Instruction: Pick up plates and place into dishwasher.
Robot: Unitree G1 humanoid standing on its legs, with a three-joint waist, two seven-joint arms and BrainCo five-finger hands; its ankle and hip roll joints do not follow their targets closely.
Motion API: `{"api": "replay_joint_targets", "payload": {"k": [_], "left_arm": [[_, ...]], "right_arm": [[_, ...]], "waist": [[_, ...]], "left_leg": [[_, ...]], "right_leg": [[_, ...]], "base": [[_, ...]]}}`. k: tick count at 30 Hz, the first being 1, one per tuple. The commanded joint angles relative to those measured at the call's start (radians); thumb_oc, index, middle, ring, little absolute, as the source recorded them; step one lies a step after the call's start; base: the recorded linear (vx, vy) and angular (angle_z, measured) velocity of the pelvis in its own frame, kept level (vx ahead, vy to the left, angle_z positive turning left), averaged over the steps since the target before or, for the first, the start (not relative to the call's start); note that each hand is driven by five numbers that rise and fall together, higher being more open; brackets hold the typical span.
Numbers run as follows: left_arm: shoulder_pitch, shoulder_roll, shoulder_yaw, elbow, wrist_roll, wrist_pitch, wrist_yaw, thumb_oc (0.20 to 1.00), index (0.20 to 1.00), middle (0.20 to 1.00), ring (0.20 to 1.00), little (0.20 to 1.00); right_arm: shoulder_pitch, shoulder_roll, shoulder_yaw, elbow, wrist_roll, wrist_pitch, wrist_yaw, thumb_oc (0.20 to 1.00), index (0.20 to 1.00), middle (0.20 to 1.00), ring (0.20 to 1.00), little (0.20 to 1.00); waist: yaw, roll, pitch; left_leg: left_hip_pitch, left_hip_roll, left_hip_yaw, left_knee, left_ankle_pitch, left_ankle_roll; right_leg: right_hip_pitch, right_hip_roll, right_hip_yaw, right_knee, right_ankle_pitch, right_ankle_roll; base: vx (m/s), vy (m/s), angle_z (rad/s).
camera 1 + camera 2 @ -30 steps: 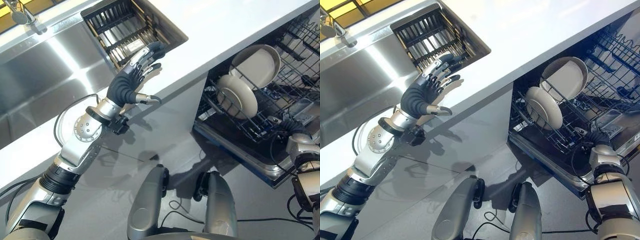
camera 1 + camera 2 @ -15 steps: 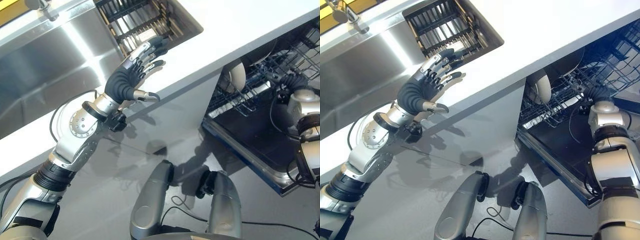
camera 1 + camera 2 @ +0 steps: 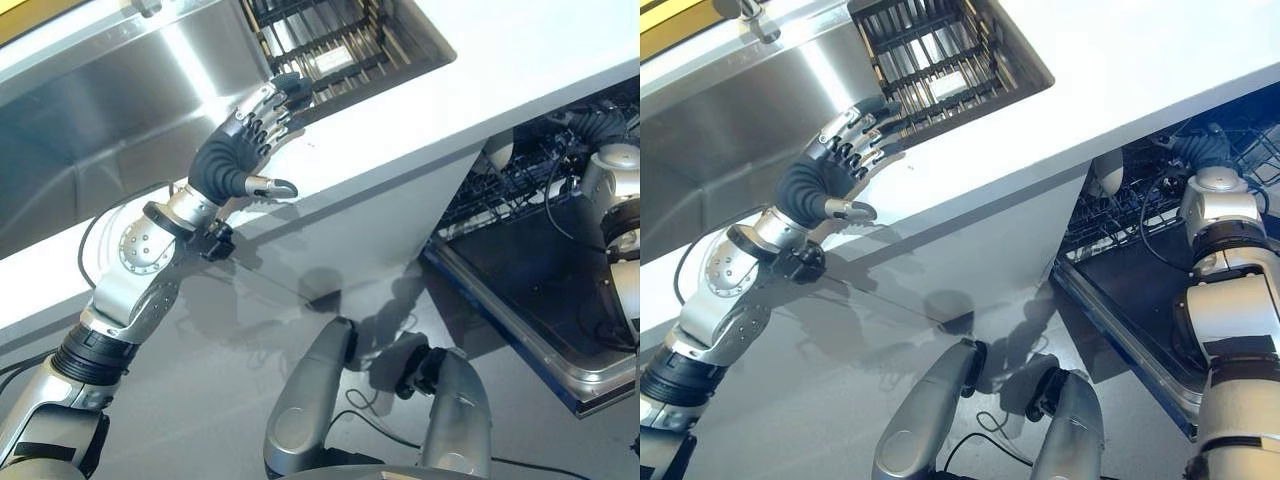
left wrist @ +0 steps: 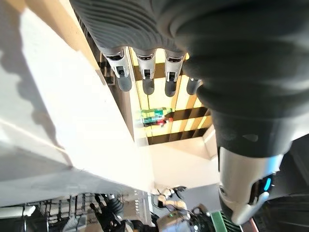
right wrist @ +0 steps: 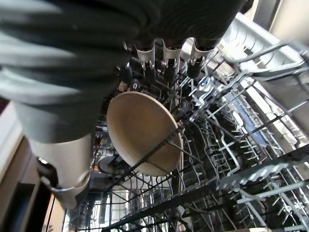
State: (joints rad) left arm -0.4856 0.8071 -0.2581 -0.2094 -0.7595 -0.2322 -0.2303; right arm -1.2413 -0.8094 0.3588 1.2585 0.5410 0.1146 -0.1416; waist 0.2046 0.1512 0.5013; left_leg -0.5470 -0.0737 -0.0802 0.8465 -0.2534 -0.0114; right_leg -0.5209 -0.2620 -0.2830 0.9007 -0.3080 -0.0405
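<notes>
Countertop (image 3: 520,70), white and broad, is lying under my left hand (image 3: 235,150), whose straight fingers are reaching over the edge of the slatted sink rack (image 3: 930,60). I am seeing my right hand (image 5: 164,58) hanging inside the dishwasher rack (image 5: 231,145), fingers loose and holding nothing, just above a beige plate (image 5: 142,133) standing on edge among the wire tines

A kitchen: steel sink (image 3: 120,110), white counter (image 3: 520,60), open dishwasher (image 3: 540,270).
</notes>
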Motion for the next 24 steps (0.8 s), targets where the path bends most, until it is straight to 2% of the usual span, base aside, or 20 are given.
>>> {"api": "replay_joint_targets", "payload": {"k": [1,5,8,13,15,17,22,24], "left_arm": [[0.139,-0.001,-0.016,0.039,0.002,-0.019,-0.015,1.000,1.000,1.000,1.000,1.000],[0.147,-0.020,-0.030,0.037,0.026,-0.033,-0.012,1.000,1.000,1.000,1.000,1.000],[0.168,-0.043,-0.042,0.030,0.068,-0.049,0.016,1.000,1.000,1.000,1.000,1.000],[0.222,-0.090,-0.036,0.032,0.148,-0.069,0.061,1.000,1.000,1.000,1.000,1.000],[0.241,-0.113,-0.027,0.035,0.171,-0.069,0.059,1.000,1.000,1.000,1.000,1.000],[0.250,-0.124,-0.029,0.035,0.179,-0.072,0.060,1.000,1.000,1.000,1.000,1.000],[0.265,-0.156,-0.028,0.042,0.188,-0.082,0.048,1.000,1.000,1.000,1.000,1.000],[0.250,-0.161,-0.046,0.051,0.190,-0.081,0.052,1.000,1.000,1.000,1.000,1.000]], "right_arm": [[0.081,-0.064,-0.049,-0.058,-0.019,-0.078,-0.047,1.000,1.000,1.000,1.000,1.000],[0.221,-0.077,-0.118,-0.114,-0.040,-0.106,-0.078,1.000,1.000,1.000,1.000,1.000],[0.389,-0.081,-0.190,-0.205,-0.061,-0.132,-0.145,1.000,1.000,1.000,1.000,1.000],[0.712,-0.043,-0.351,-0.453,-0.122,-0.197,-0.359,1.000,1.000,1.000,1.000,1.000],[0.828,-0.010,-0.431,-0.520,-0.157,-0.241,-0.447,1.000,1.000,1.000,1.000,1.000],[0.907,0.032,-0.476,-0.572,-0.150,-0.264,-0.510,1.000,1.000,1.000,1.000,1.000],[1.014,0.148,-0.547,-0.526,-0.041,-0.309,-0.528,1.000,1.000,1.000,1.000,1.000],[1.007,0.174,-0.557,-0.439,0.020,-0.329,-0.469,1.000,1.000,1.000,1.000,1.000]], "waist": [[0.001,-0.041,0.007],[-0.033,-0.060,0.002],[-0.072,-0.081,-0.001],[-0.146,-0.117,-0.007],[-0.171,-0.122,-0.006],[-0.190,-0.126,-0.011],[-0.221,-0.123,-0.012],[-0.218,-0.119,-0.016]], "left_leg": [[0.029,-0.031,0.090,-0.071,-0.020,0.105],[0.068,-0.013,0.112,-0.069,-0.044,0.110],[0.097,0.007,0.130,-0.056,-0.070,0.112],[0.157,0.036,0.154,-0.032,-0.122,0.116],[0.175,0.044,0.166,-0.013,-0.145,0.116],[0.185,0.046,0.175,-0.019,-0.146,0.119],[0.209,0.051,0.188,-0.027,-0.153,0.121],[0.218,0.047,0.187,-0.032,-0.155,0.122]], "right_leg": [[0.032,0.067,0.013,0.002,0.004,-0.029],[0.067,0.081,0.035,-0.020,0.007,-0.027],[0.094,0.091,0.057,-0.033,0.007,-0.026],[0.153,0.112,0.096,-0.053,0.001,-0.025],[0.164,0.116,0.110,-0.039,-0.012,-0.020],[0.170,0.121,0.122,-0.049,-0.007,-0.017],[0.186,0.129,0.138,-0.061,-0.005,-0.014],[0.195,0.129,0.136,-0.068,-0.005,-0.014]], "base": [[-0.02,0.091,-0.06],[-0.04,0.111,-0.12],[-0.05,0.132,-0.20],[0.01,0.111,-0.26],[0.01,0.091,-0.14],[-0.02,0.070,-0.10],[-0.03,0.041,-0.08],[-0.01,-0.001,-0.14]]}}
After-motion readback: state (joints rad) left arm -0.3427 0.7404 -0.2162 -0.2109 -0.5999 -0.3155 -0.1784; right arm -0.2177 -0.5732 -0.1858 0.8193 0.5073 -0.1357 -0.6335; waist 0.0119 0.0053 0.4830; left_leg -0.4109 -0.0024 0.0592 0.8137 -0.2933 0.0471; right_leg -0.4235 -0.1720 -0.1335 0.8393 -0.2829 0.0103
